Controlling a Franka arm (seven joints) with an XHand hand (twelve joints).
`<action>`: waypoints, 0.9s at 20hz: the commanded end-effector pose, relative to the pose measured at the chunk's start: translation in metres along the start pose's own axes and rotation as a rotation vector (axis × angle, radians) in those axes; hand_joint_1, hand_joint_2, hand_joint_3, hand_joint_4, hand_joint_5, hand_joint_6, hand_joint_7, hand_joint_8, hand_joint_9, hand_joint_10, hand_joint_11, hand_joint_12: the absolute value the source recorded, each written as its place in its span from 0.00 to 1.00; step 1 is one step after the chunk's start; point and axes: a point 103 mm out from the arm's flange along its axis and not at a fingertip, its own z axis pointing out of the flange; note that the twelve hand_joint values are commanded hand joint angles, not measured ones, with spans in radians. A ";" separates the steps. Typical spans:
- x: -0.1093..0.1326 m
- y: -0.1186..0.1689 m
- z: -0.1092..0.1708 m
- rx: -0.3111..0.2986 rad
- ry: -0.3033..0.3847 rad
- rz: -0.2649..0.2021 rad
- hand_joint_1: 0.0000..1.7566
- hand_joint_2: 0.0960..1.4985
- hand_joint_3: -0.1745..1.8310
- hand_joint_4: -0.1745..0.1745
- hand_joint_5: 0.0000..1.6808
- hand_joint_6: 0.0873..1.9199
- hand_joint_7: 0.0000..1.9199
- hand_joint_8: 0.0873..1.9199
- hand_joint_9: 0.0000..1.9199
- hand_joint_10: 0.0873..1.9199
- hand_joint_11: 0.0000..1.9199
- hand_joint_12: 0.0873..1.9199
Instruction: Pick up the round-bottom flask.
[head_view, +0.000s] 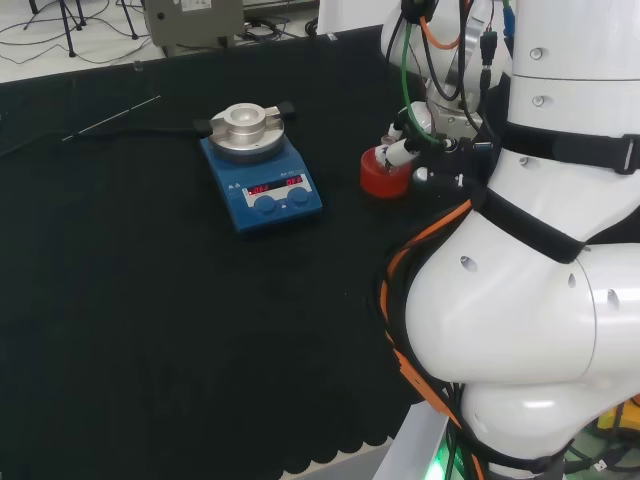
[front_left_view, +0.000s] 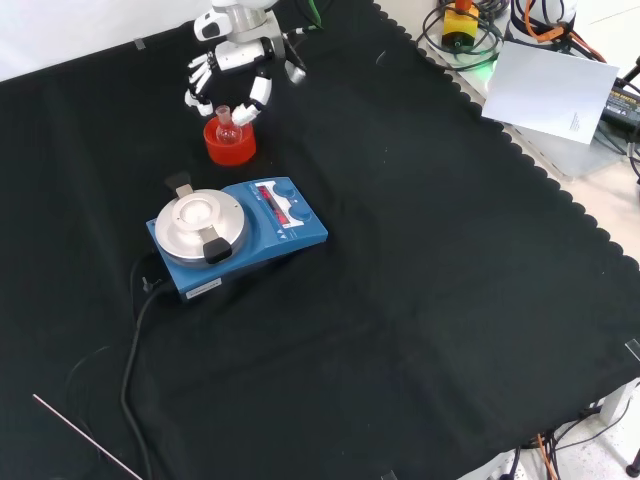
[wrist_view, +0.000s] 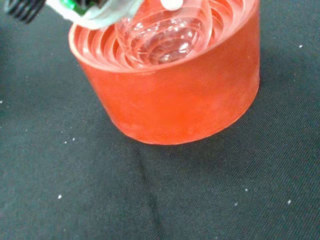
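You'll find the flask (front_left_view: 226, 125) sitting upright in its red ribbed stand (front_left_view: 230, 146), just beyond the blue hotplate (front_left_view: 238, 238) in the front view. Your hand (front_left_view: 232, 72) hangs right above it, fingers spread around the neck, clasping nothing. No writing is legible.

a blue magnetic stirrer with a round silver top plate (front_left_view: 238, 232) stands on the black cloth-covered worktop (front_left_view: 420, 280), a thin metal rod (front_left_view: 85, 436) lying well apart.
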 end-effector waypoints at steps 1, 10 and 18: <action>-0.001 0.002 0.000 -0.002 0.005 0.009 0.49 0.41 0.42 0.44 0.42 0.38 0.22 0.30 0.28 0.29 0.08 0.69; 0.003 0.004 0.000 -0.013 0.004 0.013 0.49 0.42 0.43 0.43 0.39 0.41 0.22 0.30 0.28 0.29 0.09 0.68; 0.001 0.006 -0.002 -0.019 -0.001 0.019 0.50 0.42 0.43 0.43 0.43 0.42 0.22 0.30 0.29 0.29 0.10 0.68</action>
